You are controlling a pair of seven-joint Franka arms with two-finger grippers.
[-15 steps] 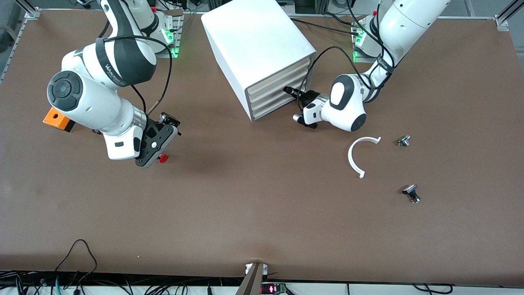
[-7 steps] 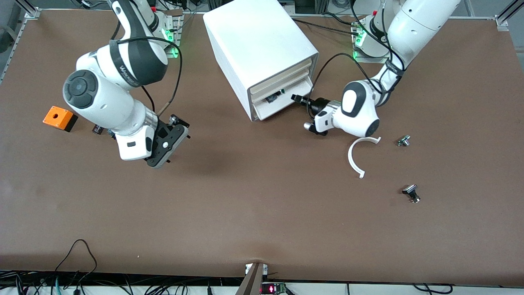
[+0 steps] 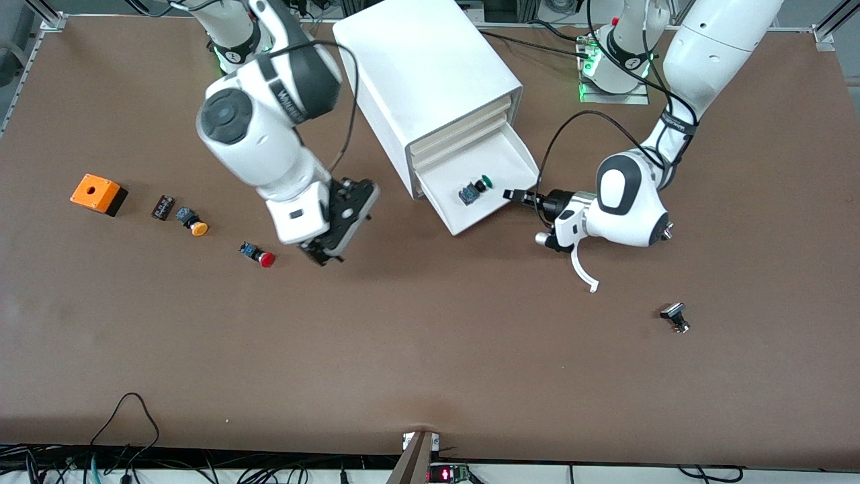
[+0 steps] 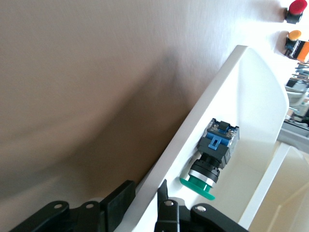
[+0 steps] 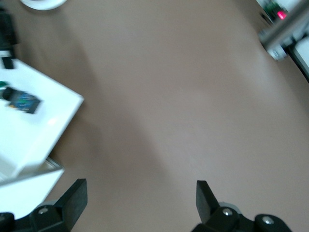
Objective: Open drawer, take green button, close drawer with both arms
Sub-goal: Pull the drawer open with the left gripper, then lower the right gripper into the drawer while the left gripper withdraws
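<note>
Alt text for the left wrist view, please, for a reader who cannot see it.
The left gripper is shut on the front wall of the drawer, which is pulled open over the brown table. Inside the white tray lies the button on its side, green cap toward the gripper.

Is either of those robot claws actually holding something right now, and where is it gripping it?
Yes. The left gripper is shut on the front wall of the drawer, which is pulled out with the button lying inside. The right gripper is open, holding nothing, over the bare table.
</note>
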